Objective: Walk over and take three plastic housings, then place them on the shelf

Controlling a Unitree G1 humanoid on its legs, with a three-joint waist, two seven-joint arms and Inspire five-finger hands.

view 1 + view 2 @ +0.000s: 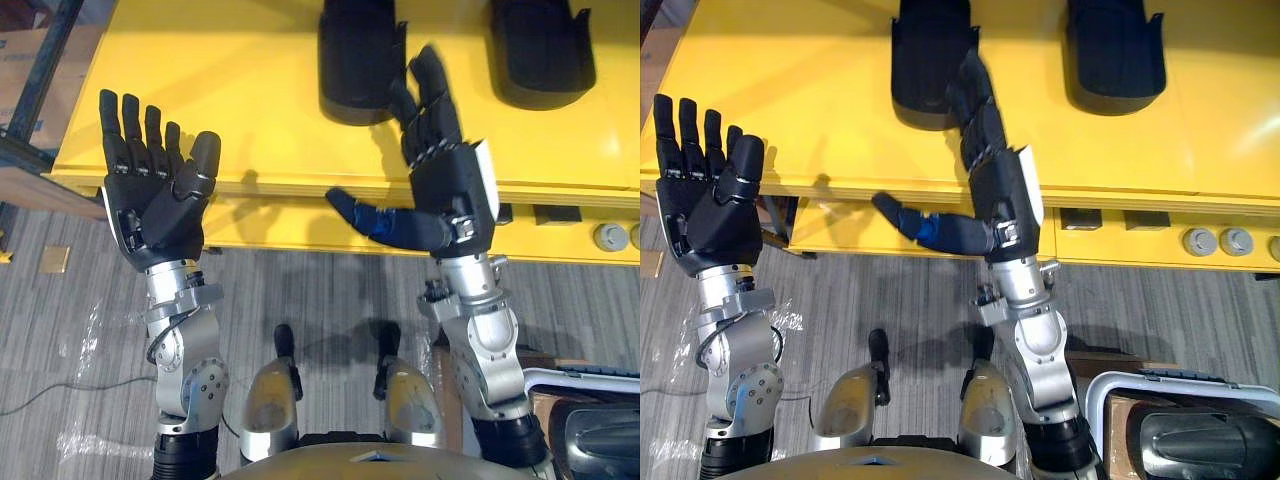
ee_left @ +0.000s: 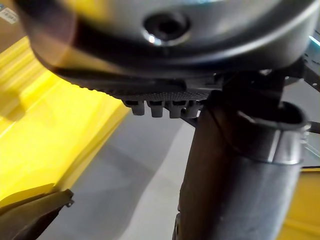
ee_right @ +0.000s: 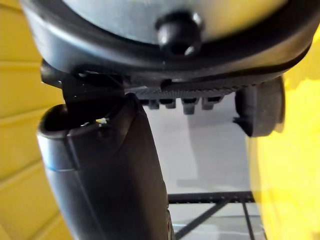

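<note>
Housing at upper centre of frame, black and glossy, lying on yellow table; second housing at upper right, well apart. Possibly a third housing in pale bin at lower right. Right hand flat, fingers straight, tips at right side of the centre one, thumb stuck out sideways below table edge; contact impossible to tell. Left hand spread palm-up at left, holding nothing. Risks: shoving the housing away with straight fingers instead of gripping it; snagging the thumb under the table edge on reaching further.
</note>
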